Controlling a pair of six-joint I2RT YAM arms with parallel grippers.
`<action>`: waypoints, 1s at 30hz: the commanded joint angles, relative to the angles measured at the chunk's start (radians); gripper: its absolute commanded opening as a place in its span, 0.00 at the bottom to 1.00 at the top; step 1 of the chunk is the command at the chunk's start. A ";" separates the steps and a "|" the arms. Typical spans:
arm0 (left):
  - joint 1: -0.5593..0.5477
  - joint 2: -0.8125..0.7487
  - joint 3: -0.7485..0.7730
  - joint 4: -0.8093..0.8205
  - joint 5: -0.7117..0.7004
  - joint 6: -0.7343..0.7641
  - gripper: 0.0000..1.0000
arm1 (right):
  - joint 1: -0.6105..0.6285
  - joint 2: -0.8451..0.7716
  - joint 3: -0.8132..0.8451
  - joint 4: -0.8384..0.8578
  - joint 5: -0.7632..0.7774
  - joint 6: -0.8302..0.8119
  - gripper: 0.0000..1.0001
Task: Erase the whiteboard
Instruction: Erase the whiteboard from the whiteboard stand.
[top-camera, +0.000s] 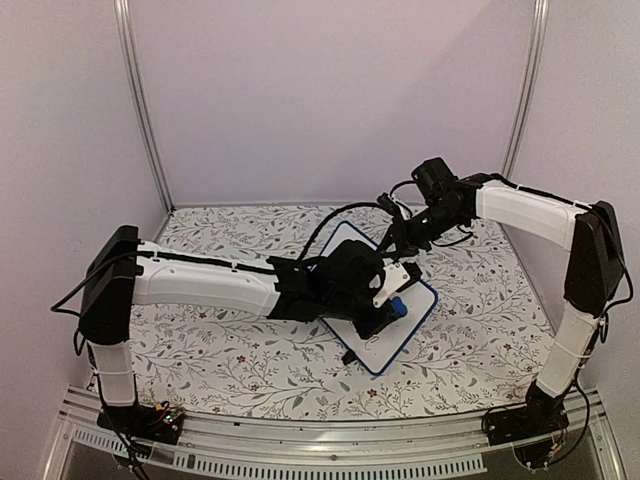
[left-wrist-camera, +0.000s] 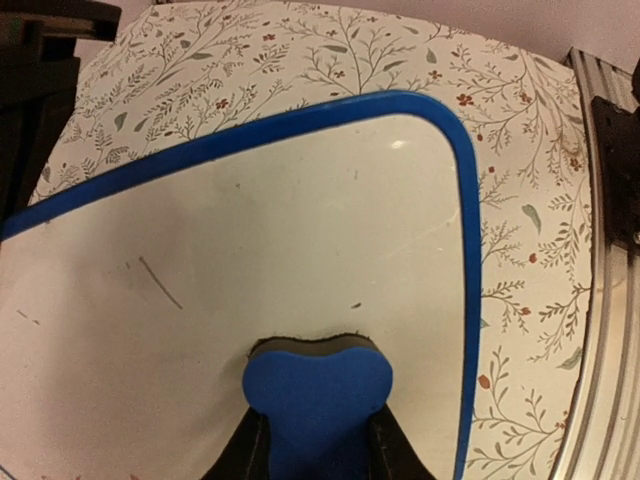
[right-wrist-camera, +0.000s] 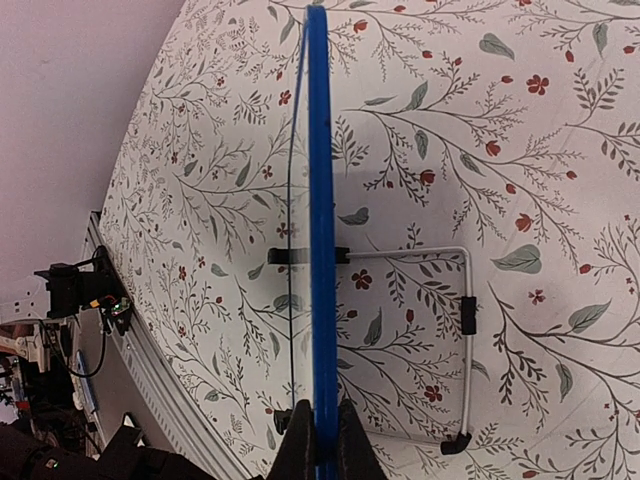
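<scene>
Two tools share the wiping: left tool clenches the blue eraser on the whiteboard, right tool pinches its frame; faint marks likely call for a sweep.

You have no readable text, label, brand or number here. The white board with the dark blue rounded frame shows only faint short strokes ahead of the left pincer, none forming letters.
</scene>
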 joint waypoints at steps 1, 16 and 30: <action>-0.035 0.047 -0.017 -0.048 0.006 0.031 0.00 | 0.037 0.030 -0.029 -0.096 0.051 -0.007 0.00; -0.027 0.050 -0.098 -0.062 -0.004 0.002 0.00 | 0.038 0.029 -0.026 -0.100 0.053 -0.005 0.00; -0.018 0.029 -0.179 -0.094 -0.099 -0.029 0.00 | 0.039 0.028 -0.021 -0.100 0.053 -0.006 0.00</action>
